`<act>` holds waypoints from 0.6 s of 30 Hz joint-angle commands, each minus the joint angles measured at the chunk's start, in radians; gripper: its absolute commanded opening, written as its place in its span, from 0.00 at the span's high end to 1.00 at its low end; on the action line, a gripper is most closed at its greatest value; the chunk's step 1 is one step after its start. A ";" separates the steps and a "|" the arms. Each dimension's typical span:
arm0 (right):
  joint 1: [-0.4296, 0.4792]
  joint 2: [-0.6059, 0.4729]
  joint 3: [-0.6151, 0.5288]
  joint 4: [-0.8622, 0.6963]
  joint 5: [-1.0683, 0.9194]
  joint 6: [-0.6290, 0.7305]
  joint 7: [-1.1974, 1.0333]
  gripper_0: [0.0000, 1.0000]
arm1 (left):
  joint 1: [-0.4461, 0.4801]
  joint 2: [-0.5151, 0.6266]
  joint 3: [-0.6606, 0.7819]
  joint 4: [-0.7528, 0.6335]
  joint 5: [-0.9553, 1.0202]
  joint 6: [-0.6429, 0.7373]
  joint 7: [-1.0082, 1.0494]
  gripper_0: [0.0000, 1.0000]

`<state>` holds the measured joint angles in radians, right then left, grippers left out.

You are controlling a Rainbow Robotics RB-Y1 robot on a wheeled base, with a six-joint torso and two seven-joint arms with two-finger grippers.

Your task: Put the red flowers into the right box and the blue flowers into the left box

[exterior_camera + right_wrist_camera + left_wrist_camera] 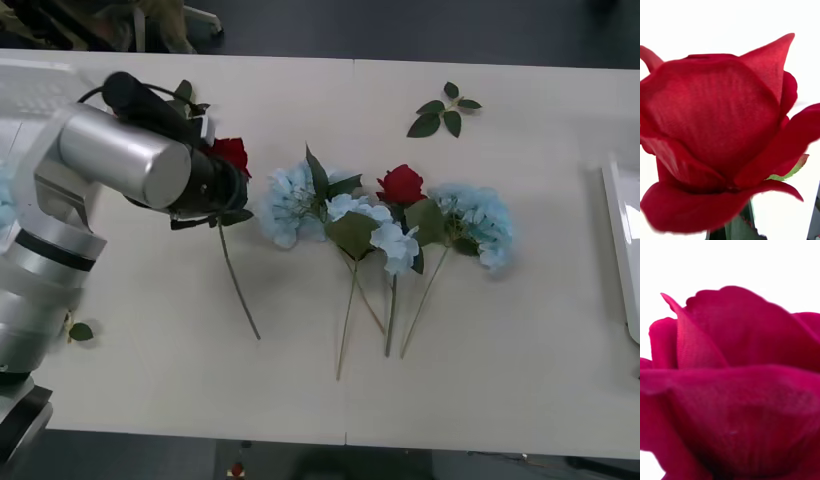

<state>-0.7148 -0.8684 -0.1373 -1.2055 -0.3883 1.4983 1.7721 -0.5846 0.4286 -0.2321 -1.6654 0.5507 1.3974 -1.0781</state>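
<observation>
My left arm reaches over the table's left part, and its gripper (218,186) is right at the head of a red rose (232,153); the wrist hides its fingers. That rose's stem runs back toward the front edge. The rose head (737,390) is pressed close in the left wrist view. A second red rose (402,184) lies among three blue hydrangea clusters (290,204), (388,238), (482,222) mid-table. The right wrist view looks closely at another red rose head (718,127) against white. The right box's rim (618,235) shows at the right edge, and the left box (35,88) at the far left.
A loose green leaf sprig (444,110) lies at the back right of the table. A single small leaf (80,331) lies beside my left arm's base. Bare tabletop runs along the front edge and between the flowers and the right box.
</observation>
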 commanded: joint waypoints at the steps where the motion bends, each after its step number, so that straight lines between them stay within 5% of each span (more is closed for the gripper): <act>1: 0.113 -0.041 -0.031 -0.015 0.003 -0.099 0.040 1.00 | -0.001 0.042 0.053 -0.172 0.127 -0.003 -0.206 1.00; 7: 0.218 -0.040 -0.033 0.020 0.020 -0.319 0.016 1.00 | -0.003 0.045 0.033 -0.309 0.291 -0.152 -0.356 1.00; 16: 0.221 -0.040 -0.033 0.176 -0.037 -0.546 0.001 1.00 | -0.038 -0.027 -0.072 -0.318 0.410 -0.445 -0.611 1.00; 18: 0.219 -0.040 -0.033 0.193 -0.047 -0.573 0.006 0.51 | -0.049 -0.070 -0.084 -0.317 0.405 -0.466 -0.614 1.00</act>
<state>-0.4620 -0.8850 -0.1687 -1.0153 -0.4183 0.9475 1.7720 -0.5868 0.4108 -0.3088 -1.9598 0.9556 0.9617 -1.6763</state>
